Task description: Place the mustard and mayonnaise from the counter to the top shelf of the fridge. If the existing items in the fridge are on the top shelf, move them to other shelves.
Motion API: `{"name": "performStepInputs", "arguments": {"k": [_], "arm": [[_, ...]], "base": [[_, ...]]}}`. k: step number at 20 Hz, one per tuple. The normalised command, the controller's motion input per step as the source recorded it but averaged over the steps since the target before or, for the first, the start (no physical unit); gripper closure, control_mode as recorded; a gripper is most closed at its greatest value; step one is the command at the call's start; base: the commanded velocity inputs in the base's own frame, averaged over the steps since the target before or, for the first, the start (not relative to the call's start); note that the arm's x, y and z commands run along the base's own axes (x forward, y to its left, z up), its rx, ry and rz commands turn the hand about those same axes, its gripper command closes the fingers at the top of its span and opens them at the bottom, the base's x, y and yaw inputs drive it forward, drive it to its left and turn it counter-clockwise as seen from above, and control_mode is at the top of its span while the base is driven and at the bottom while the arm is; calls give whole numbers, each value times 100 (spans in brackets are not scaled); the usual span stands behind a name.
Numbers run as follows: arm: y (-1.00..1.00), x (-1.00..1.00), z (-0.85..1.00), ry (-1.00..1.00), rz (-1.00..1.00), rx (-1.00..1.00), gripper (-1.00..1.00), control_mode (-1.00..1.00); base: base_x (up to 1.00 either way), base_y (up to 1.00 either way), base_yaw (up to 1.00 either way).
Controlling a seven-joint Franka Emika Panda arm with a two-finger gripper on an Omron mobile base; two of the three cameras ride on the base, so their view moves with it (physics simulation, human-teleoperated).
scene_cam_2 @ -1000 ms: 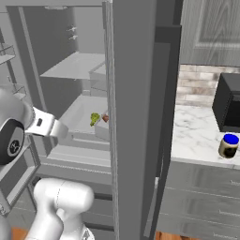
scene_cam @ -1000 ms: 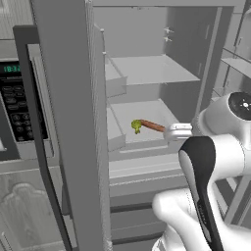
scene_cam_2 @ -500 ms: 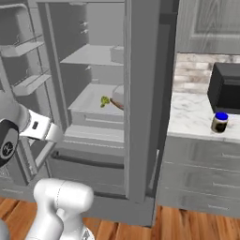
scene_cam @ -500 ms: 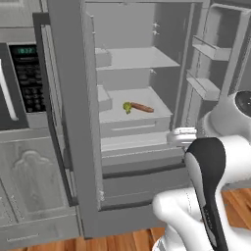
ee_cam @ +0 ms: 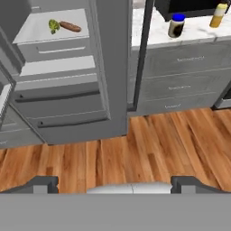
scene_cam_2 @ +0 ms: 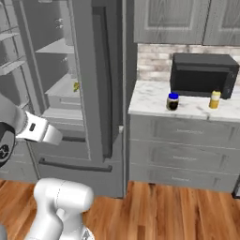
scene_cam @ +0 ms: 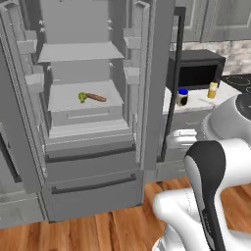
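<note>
The fridge (scene_cam: 147, 73) stands open, pale grey inside. Its top shelf (scene_cam: 78, 51) is bare where it shows. On the tray-like shelf under it lie the existing items: a broccoli floret (scene_cam: 82, 97) (ee_cam: 53, 25) and a sausage stick (scene_cam: 96, 97) (ee_cam: 71, 27). To the right, on the marble counter (scene_cam_2: 150, 96), the blue-lidded mayonnaise (scene_cam: 182, 97) (scene_cam_2: 172, 101) (ee_cam: 176, 25) stands left of the yellow mustard (scene_cam: 213, 90) (scene_cam_2: 214, 99) (ee_cam: 219, 15). My gripper (ee_cam: 115, 184) is open and empty. It hangs low over the wooden floor, well short of fridge and counter.
A black microwave (scene_cam_2: 204, 75) sits behind the jar and the bottle. The fridge's right door (scene_cam_2: 101, 79) stands out between fridge interior and counter. Grey drawers (ee_cam: 180, 81) run under the counter. Wooden floor (ee_cam: 149, 144) lies open in front.
The whole picture has shifted: the base has pulled back from the fridge and swung right, bringing the counter, jar and bottle into view. The gripper stays open.
</note>
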Motion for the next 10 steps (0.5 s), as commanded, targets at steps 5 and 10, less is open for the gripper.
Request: {"name": "performStepInputs", "arguments": {"k": [5, 10], "arm": [[0, 0, 0, 0, 0, 0, -100, 100], [0, 0, 0, 0, 0, 0, -100, 100]], "base": [[86, -100, -8], [100, -99, 3]]}}
